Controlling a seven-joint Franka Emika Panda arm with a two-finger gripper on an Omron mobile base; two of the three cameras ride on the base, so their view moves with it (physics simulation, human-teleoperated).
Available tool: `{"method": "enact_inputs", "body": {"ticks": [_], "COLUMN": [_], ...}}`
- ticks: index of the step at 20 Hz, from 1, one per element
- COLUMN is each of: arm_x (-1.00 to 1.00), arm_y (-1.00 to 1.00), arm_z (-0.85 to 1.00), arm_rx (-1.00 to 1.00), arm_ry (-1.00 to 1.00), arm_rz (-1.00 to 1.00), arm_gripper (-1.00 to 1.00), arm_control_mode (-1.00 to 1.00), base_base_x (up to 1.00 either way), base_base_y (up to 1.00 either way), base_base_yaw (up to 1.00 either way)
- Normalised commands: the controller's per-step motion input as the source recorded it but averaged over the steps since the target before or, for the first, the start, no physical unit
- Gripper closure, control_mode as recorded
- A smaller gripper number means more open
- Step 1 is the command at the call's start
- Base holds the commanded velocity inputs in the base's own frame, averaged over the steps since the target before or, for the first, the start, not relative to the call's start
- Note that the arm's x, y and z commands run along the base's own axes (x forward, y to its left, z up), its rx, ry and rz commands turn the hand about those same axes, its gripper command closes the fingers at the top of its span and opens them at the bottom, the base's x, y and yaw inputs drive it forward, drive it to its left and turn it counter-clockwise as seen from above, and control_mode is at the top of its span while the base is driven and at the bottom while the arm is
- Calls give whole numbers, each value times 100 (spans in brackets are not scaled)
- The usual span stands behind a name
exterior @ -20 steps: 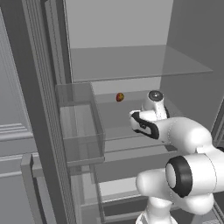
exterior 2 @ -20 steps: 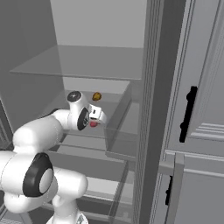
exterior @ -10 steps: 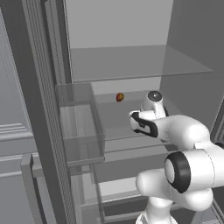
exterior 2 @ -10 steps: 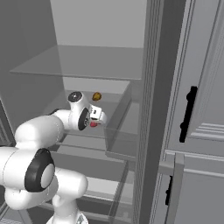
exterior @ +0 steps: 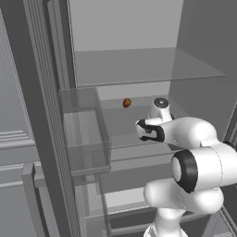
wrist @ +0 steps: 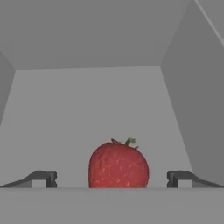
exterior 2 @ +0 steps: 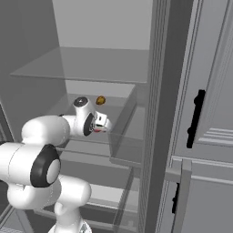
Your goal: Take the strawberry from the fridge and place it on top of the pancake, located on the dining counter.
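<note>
The strawberry [wrist: 118, 165], red with a small green stem, lies on a glass shelf [exterior: 139, 118] inside the open fridge [exterior: 139, 46]. In the right base view it is a small red berry [exterior: 127, 102] [exterior 2: 100, 100] near the shelf's front. My gripper [wrist: 112, 178] is open, with one dark fingertip [wrist: 44, 178] on each side of the berry and a clear gap to it. The white hand [exterior: 149, 130] [exterior 2: 96, 123] reaches in over the shelf, just short of the berry. The pancake and the dining counter are out of view.
A clear door bin [exterior: 83, 134] juts from the open fridge door on the left. Another glass shelf [exterior 2: 86, 68] hangs above the hand. Light grey cabinets with a black handle [exterior 2: 195, 119] stand to the right of the fridge.
The arm's elbow has risen a little while the hand stays almost where it was near the strawberry. The jaws remain open.
</note>
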Motion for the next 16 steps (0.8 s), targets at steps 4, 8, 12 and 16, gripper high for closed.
{"method": "enact_inputs", "body": {"ticks": [4,8,12,16], "arm_x": [19,12,2,0], "arm_y": [0,0,0,0], "arm_z": [-19,0,-7,-11], "arm_rx": [0,0,0,0], "arm_ry": [3,0,1,1], "arm_rz": [0,0,0,0], "arm_gripper": [-100,-100,100,100], "arm_control_mode": [-100,-100,-100,-100], "base_base_x": [0,0,0,0], "base_base_y": [0,0,0,0], "base_base_yaw": [0,0,0,0]}}
